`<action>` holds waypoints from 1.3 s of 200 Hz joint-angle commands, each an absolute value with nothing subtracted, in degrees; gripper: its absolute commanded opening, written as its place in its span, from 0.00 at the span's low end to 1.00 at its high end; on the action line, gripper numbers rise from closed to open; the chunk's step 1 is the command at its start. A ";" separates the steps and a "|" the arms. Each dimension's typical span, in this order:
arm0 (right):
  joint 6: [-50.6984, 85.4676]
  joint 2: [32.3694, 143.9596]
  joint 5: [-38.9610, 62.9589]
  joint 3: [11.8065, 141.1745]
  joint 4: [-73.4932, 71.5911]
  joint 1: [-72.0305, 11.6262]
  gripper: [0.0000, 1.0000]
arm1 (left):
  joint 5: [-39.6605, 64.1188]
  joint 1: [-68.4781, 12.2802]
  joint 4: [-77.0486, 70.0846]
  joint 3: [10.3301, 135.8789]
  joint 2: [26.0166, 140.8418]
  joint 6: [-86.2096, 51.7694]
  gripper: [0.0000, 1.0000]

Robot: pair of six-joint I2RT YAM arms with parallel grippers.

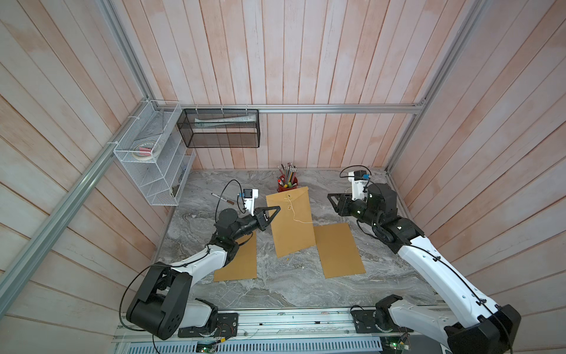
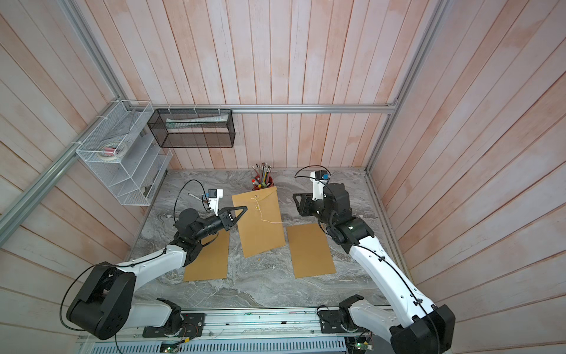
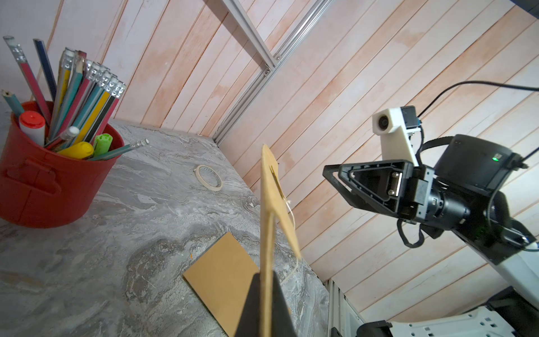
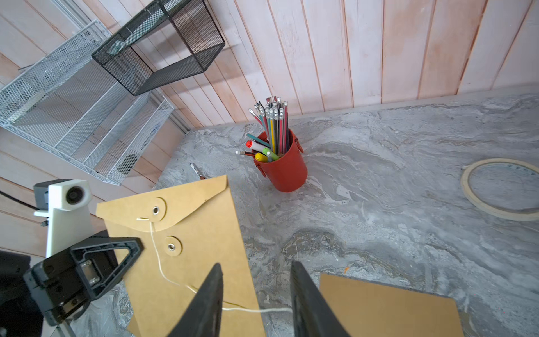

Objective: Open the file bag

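In the middle of the grey table (image 1: 275, 291), the brown file bag (image 1: 291, 223) is up off the stone, held by one side. The left pincer (image 1: 276, 209) is pressed together on the bag's left edge. In the left wrist view its two black fingers (image 3: 250, 306) squeeze the thin edge of the bag (image 3: 267, 233).

The right pincer (image 4: 256, 264) is spread apart, with a wide gap between its fingers. It is on the bag's right side, near the bag but not pinching it. The white string (image 4: 157, 256) hangs loose from the round button on the flap. It goes past the lower button without winding around it. Then it runs out past the bag's right edge, clear of the right fingers.

A red cup (image 1: 288, 184) full of pencils stands just behind the bag. Two flat brown sheets (image 1: 239, 260) (image 1: 338, 249) lie on the table, one on each side. A ring of tape (image 4: 501, 189) lies by the right arm.
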State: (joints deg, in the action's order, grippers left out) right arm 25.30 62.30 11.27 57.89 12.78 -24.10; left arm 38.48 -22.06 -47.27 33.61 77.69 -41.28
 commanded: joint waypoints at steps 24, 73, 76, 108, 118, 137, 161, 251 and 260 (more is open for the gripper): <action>26.39 61.78 22.21 52.78 6.13 -20.66 0.47 | 42.49 -21.80 -46.66 35.27 75.85 -38.46 0.00; 29.57 62.51 29.55 48.60 -3.07 -20.13 0.50 | 43.79 -22.06 -47.74 34.54 75.00 -39.57 0.00; 29.88 62.57 29.92 48.44 -3.61 -20.12 0.50 | 43.85 -22.01 -47.66 34.43 74.91 -39.55 0.00; 32.28 64.12 33.02 47.07 -8.34 -20.17 0.50 | 43.81 -22.56 -47.11 34.31 74.09 -39.44 0.00; 32.93 64.74 33.98 46.64 -9.53 -20.15 0.50 | 43.67 -22.81 -47.12 34.26 73.96 -39.59 0.00; 34.38 65.38 35.33 45.39 -12.45 -20.21 0.50 | 43.34 -23.27 -47.46 34.24 73.89 -39.80 0.00; 35.24 66.20 36.21 44.87 -14.75 -20.81 0.50 | 42.90 -24.20 -48.11 34.35 74.18 -40.16 0.00; 34.18 68.77 38.39 48.11 -17.01 -22.74 0.50 | 43.06 -27.64 -51.44 33.22 75.79 -41.40 0.00; 33.55 68.36 38.74 48.43 -16.94 -22.76 0.50 | 43.15 -27.76 -51.65 32.92 75.76 -41.48 0.00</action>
State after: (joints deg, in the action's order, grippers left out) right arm 34.46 69.01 36.97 45.76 -14.92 -22.48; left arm 42.89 -27.20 -48.93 34.11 75.53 -41.21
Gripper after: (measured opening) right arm 0.503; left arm 0.050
